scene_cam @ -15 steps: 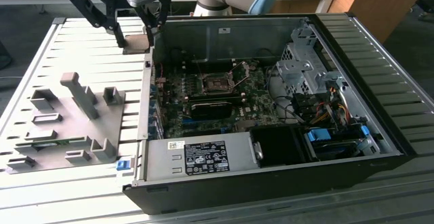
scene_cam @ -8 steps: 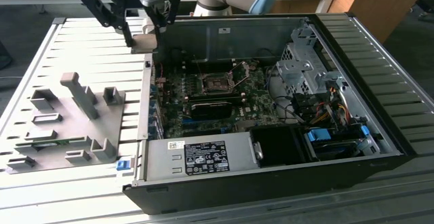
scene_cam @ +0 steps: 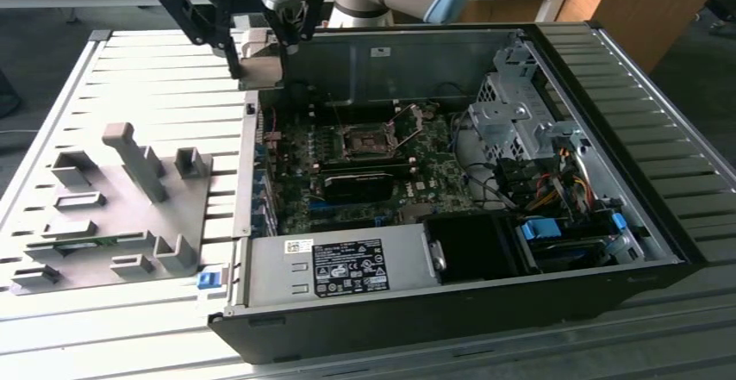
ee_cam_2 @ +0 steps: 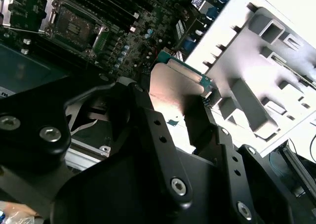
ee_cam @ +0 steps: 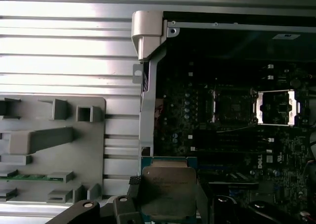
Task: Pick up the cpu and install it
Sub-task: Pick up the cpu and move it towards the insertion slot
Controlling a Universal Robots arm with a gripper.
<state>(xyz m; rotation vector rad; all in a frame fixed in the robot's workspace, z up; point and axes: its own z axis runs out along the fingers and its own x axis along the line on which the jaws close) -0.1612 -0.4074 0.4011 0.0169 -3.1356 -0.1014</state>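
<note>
The gripper (scene_cam: pixel 262 59) is closed on the cpu (ee_cam: pixel 168 193) and holds it in the air above the edge of the computer case (scene_cam: pixel 460 315), at about ten o'clock from the socket (scene_cam: pixel 371 143) in the exterior view.

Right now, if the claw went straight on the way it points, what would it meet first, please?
Probably the motherboard edge just inside the case wall, not the socket; the claw, shut on the cpu, hangs there. Depth is unclear, so it might clip the wall first.
</note>
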